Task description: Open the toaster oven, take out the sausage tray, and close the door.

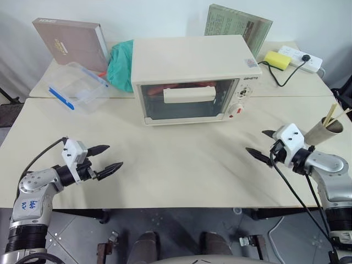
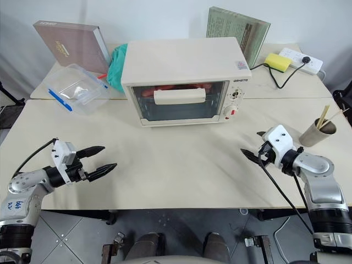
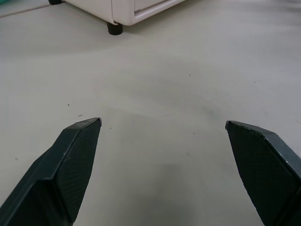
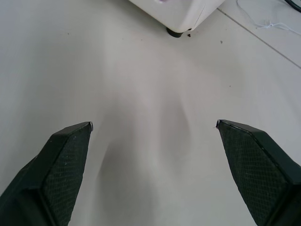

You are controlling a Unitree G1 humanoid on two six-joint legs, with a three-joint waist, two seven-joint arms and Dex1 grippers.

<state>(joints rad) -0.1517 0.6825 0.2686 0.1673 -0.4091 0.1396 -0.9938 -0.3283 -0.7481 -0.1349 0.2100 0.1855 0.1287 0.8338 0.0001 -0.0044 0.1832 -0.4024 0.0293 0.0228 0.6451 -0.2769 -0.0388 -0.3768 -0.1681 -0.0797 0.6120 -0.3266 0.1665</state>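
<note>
Cream oven: the boxy cream-white toaster oven sits at the far middle of my pale tabletop, glass front facing me, knobs and a red button on its right panel.
Door: the clear glass door with its wide cream bar handle is shut and upright; I judge nothing has been opened yet.
Tray: I can make out red-orange shapes behind the glass, near the top of the window, which I take for the sausages on the silver sausage tray; the tray metal itself I cannot pick out.
Left end effector: my left end effector hovers over bare tabletop at the near left, black fingers spread wide, holding nothing, well apart from the oven.
Right end effector: my right end effector hangs at the near right, fingers also wide apart and empty, aimed inward toward the oven.
Clutter: a clear plastic box with blue clips lies left of the oven; a paper cup with wooden sticks stands just beyond my right wrist.
Step in hand: the very start, approach to the door.
Next move: I would bring one end effector up to the bar handle, close on it, and swing the door down toward me, keeping clear of the cup.
</note>
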